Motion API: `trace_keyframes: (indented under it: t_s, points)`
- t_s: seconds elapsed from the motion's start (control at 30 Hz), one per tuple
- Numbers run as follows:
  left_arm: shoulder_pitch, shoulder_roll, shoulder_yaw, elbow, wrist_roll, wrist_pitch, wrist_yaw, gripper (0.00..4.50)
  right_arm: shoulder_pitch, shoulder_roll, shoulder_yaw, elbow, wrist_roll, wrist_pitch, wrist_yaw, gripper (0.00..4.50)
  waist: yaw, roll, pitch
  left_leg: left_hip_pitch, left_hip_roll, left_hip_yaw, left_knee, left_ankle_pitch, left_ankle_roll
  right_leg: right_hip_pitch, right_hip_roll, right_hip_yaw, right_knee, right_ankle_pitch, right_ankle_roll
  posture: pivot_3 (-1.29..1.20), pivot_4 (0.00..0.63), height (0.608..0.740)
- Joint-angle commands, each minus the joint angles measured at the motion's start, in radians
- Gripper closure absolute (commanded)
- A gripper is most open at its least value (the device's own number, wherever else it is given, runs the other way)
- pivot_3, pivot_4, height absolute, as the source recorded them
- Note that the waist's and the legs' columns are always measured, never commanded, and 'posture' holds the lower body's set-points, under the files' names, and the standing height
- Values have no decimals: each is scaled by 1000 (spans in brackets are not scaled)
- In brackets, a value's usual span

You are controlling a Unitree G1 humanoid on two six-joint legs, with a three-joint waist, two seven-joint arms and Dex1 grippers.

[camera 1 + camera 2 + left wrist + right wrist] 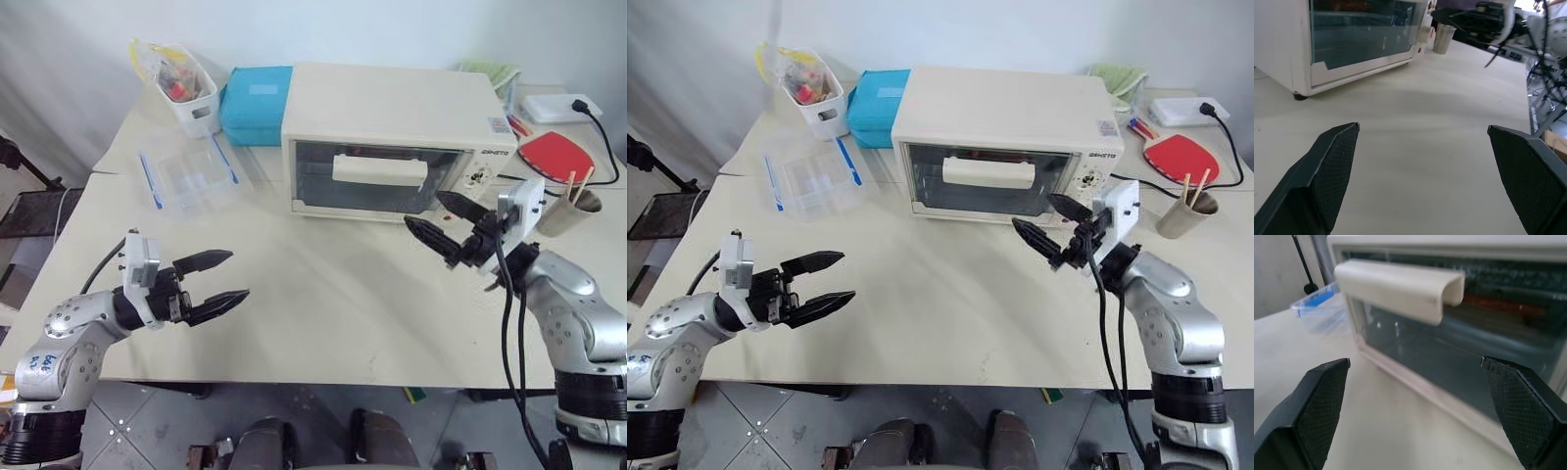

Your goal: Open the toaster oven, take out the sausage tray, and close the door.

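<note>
Both pincers gape wide and hold nothing: the left gripper hovers at lower left over the pale table, the right gripper at centre right just before the shut door of the one toaster oven. Only the right wrist view catches a reddish streak behind the glass to the right of the bar handle; whether it is the sausage tray cannot be told. A teal box, a clear container, a white bin, a red paddle and a cup, one of each, stand before a white wall.

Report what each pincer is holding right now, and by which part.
Nothing is held. The left pincer hangs open above the table, and the right pincer stands open just short of the closed door, clear of its handle.
</note>
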Motion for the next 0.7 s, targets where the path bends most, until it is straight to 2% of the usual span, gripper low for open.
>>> trace_keyframes:
  t_s: [0.03,0.2,0.4,0.57,0.7]
  points:
    - [15,-13,26,-48,-17,-3,25,37,-47,17,-1,29,-8,-39,34,0,0,0,0,0,0,0,0,0,0,0,0,0,0,0,0,0,150,740]
    - [18,-31,21,-49,5,-22,53,37,-91,41,14,29,16,-39,105,0,-2,0,0,0,0,1,0,0,0,0,1,0,0,0,0,0,150,740]
    - [-30,-27,10,8,24,-28,45,37,-84,3,40,-36,40,-15,217,0,-1,0,0,0,0,1,0,0,0,0,1,0,0,0,0,0,150,740]
    - [-117,-26,-16,56,13,27,50,37,-4,-47,88,-96,-80,-152,320,0,-1,0,0,0,2,2,0,0,0,-1,2,-1,0,0,0,0,150,740]
    - [-251,-69,-23,148,-10,54,62,37,92,-74,123,-114,-184,-292,374,0,0,0,0,0,1,2,0,0,0,-1,2,-1,-1,0,0,0,150,740]
